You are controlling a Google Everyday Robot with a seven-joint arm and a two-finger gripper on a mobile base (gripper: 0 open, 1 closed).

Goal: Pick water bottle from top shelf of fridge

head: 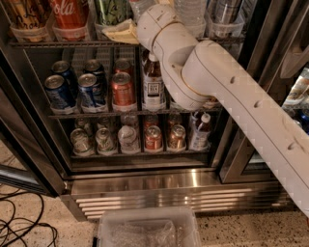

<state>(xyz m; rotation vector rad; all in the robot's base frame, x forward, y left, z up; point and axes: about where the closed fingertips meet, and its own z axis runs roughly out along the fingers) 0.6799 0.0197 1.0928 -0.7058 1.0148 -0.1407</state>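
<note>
White arm (pixel 231 96); tan pincer (pixel 121 32) at top

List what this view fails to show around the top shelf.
- Gripper, up at the top shelf: what it holds, if anything, is hidden by the arm.
- Top-shelf drinks: upper parts cut off by the picture's top edge.
- Middle-rack items right of the brown bottle: covered by the arm.

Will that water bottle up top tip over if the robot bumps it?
Maybe not: the water bottle seems held by clear bins. Its thin-looking clear plastic may dent when squeezed. The gripper is left of it, at the top shelf.
</note>
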